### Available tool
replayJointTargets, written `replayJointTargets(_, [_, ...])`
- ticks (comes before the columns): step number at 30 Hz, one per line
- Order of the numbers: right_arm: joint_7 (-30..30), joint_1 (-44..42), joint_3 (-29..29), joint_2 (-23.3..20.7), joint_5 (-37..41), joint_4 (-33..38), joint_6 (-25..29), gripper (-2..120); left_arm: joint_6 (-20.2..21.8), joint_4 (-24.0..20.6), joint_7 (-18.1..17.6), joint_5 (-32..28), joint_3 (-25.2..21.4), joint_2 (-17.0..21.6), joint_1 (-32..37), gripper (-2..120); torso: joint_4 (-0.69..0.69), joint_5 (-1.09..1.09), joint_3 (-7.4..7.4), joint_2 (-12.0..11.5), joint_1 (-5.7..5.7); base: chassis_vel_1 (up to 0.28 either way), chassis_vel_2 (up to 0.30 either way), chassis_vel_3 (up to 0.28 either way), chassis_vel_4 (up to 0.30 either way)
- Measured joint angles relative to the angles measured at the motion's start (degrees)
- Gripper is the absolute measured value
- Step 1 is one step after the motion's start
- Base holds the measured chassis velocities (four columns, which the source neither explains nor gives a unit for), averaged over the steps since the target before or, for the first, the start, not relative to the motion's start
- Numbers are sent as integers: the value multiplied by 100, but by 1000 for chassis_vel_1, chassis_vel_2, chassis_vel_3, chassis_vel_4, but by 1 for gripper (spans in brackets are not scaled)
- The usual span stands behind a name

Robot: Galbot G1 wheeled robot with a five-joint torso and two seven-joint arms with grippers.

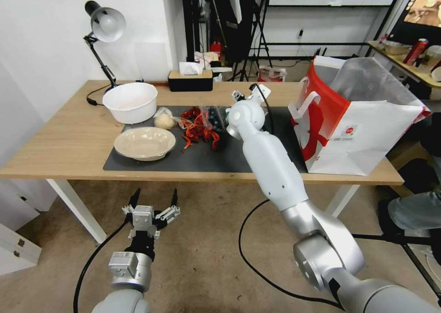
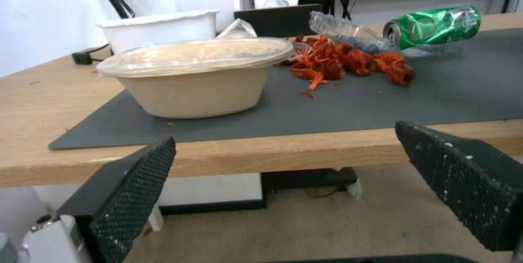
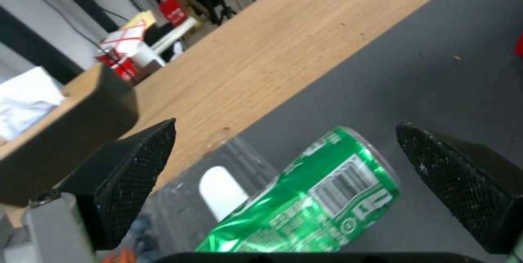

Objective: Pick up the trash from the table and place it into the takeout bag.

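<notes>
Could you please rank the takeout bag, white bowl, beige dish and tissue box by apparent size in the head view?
1. Takeout bag, clearly largest.
2. and 3. White bowl and beige dish: they look alike, and the dish sits nearer the camera, so no firm ranking.
4. Tissue box, smallest, though farthest away.

Head view: looks from high up, forward and down, over the whole table (image 1: 59,152), with the bag (image 1: 363,133) on its right side.
Left wrist view: sits low, just above table height, and looks roughly level across the mat (image 2: 381,99) from close by.
Right wrist view: hangs right above the mat (image 3: 414,75), very near the green can (image 3: 305,206), facing forward at a slant.
Shared by both wrist views: the green can (image 2: 433,26) and the mat.
Shared by all three: the mat (image 1: 202,159) on the table.
</notes>
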Motion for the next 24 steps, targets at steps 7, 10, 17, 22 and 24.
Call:
replayJointTargets(7, [31,70,10,-10,192,-213,-78,100,-8,-2,-4,45,11,0,4,100,1,0,0,1,0,0,0,0,0])
replayJointTargets(10, [-85,148,-69,-17,267,-614,-131,100,-28,51,-5,81,28,0,-16,100,1,0,0,1,0,0,0,0,0])
replayJointTargets(17, [-221,167,-144,-20,268,-834,-124,100,-48,116,-11,93,34,0,-35,100,1,0,0,1,0,0,0,0,0])
replayJointTargets(22, [-301,145,-207,-20,281,-896,-124,100,-102,184,-25,98,35,0,-40,100,1,0,0,1,-1,0,0,0,0])
replayJointTargets(24, [-309,134,-208,-20,282,-901,-125,100,-109,196,-28,100,36,0,-41,100,1,0,0,1,0,0,0,0,0])
